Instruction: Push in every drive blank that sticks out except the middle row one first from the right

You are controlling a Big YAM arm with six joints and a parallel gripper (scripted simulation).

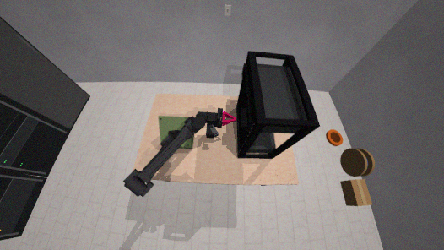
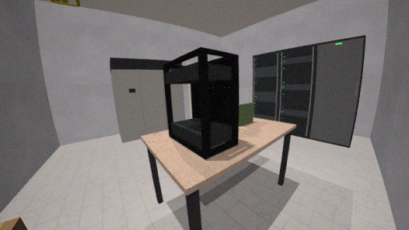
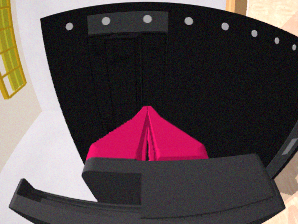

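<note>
With its magenta-fingered end effector [image 1: 228,117] fully closed on nothing just off the left face of the black open-frame rack [image 1: 253,59] on the wooden desk [image 1: 270,175], it should press squarely and gently, lest the unfastened rack slide.

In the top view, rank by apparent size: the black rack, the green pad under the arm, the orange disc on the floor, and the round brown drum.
1. Black rack, by far the largest, though its top is also nearest the camera.
2. Green pad, partly covered by the arm.
3. Round brown drum.
4. Orange disc, the smallest.
</note>
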